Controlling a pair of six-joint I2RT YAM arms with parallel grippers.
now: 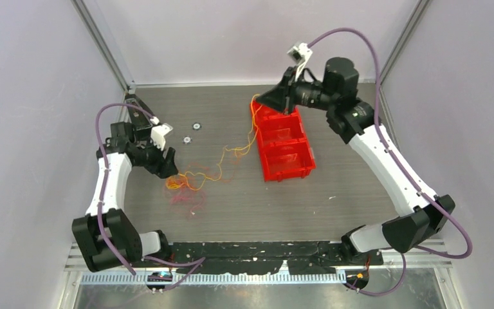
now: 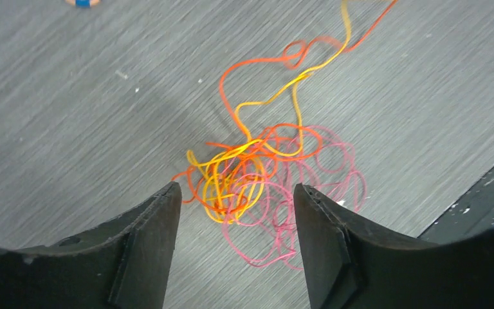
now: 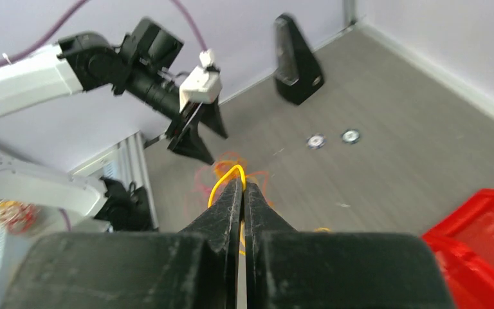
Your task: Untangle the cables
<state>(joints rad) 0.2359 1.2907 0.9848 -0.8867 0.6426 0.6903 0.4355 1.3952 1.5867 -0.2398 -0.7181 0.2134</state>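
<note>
The cables point(image 1: 185, 183) lie as a small heap of thin orange, yellow and pink strands on the grey table. My left gripper point(image 1: 168, 170) hangs just left of and above the heap. In the left wrist view it point(image 2: 237, 190) is open, and the tangle point(image 2: 257, 174) lies on the table between and beyond its fingertips, untouched. A yellow-orange strand point(image 1: 255, 123) runs from the heap up to my right gripper point(image 1: 287, 106), raised over the red bin. That gripper point(image 3: 243, 184) is shut on a yellow cable loop point(image 3: 225, 176), which pokes out at its tips.
A red three-compartment bin point(image 1: 286, 145) stands right of centre, seen too in the right wrist view point(image 3: 482, 238). Two small round discs point(image 1: 197, 126) point(image 1: 186, 138) lie behind the heap. A black wedge-shaped block point(image 3: 296, 61) stands at the back left corner. A black strip point(image 1: 264, 248) lines the near edge.
</note>
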